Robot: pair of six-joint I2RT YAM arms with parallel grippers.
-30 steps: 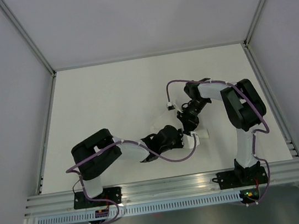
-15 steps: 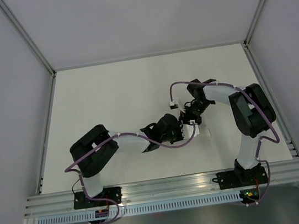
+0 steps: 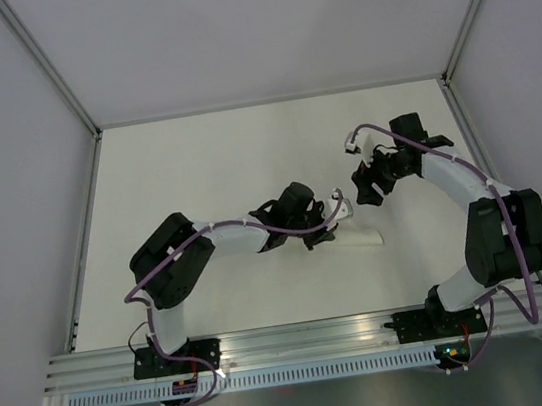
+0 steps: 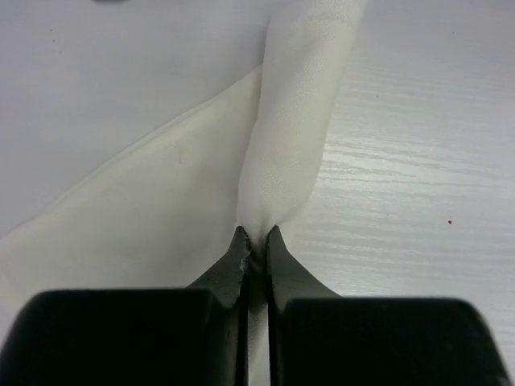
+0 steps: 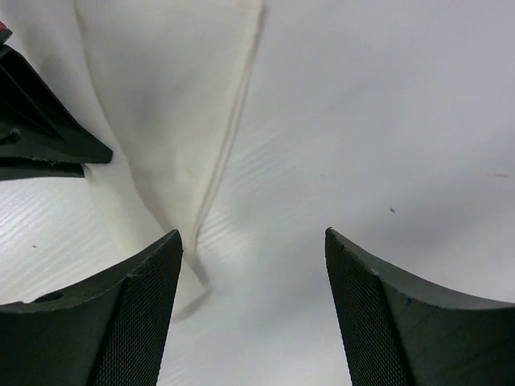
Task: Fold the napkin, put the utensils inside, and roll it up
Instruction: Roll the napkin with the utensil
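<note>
The white napkin (image 3: 361, 239) lies bunched and partly lifted at the table's middle. In the left wrist view a pinched ridge of the napkin (image 4: 291, 137) rises from the flat cloth into my left gripper (image 4: 256, 235), which is shut on it. From above, the left gripper (image 3: 326, 223) sits at the napkin's left end. My right gripper (image 3: 368, 189) hovers just up and right of the cloth, open and holding nothing. In its own view the right gripper (image 5: 253, 237) frames bare table, with the napkin (image 5: 161, 104) ahead to the left. The utensils are out of view.
The white table (image 3: 206, 172) is bounded by metal rails on the left and right sides and by the arm bases' rail at the near edge. The black body of the left gripper (image 5: 40, 141) shows at the left edge of the right wrist view.
The right gripper has opened, let go of the napkin and pulled away up and to the right. The left gripper has shut on the napkin and shifted slightly up the table with it.
</note>
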